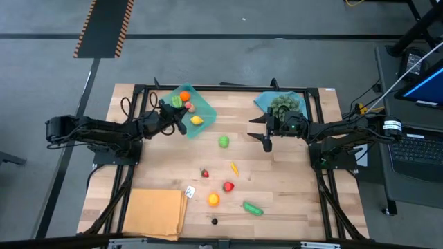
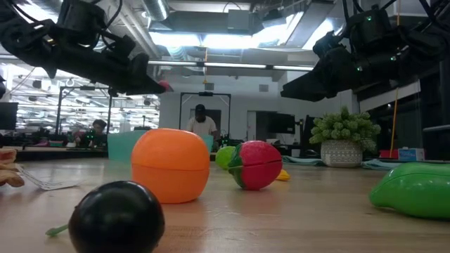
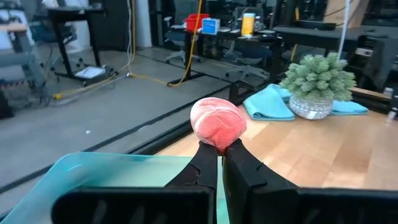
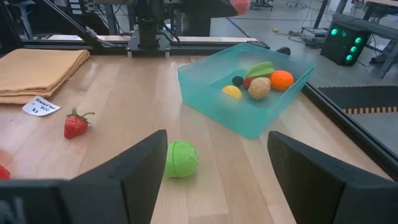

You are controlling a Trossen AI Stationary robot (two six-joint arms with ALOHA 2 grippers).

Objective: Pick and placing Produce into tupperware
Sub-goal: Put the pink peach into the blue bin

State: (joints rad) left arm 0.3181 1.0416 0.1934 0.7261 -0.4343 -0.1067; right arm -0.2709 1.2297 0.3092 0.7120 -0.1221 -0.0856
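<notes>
The left gripper (image 3: 219,149) is pinching a pink fruit (image 3: 217,122) shut-tight above the tupperware (image 1: 208,111) rim, while the right gripper (image 4: 214,171) is hovering wide open, holding nothing, near a green ball (image 4: 181,158) on bare worktop (image 1: 277,187).

Teal tray (image 1: 205,111) holds orange, yellow, green and tan pieces; a pink-red fruit (image 3: 217,123) shows above it. Orange-tan cloth (image 1: 156,213) at the table's corner.
</notes>
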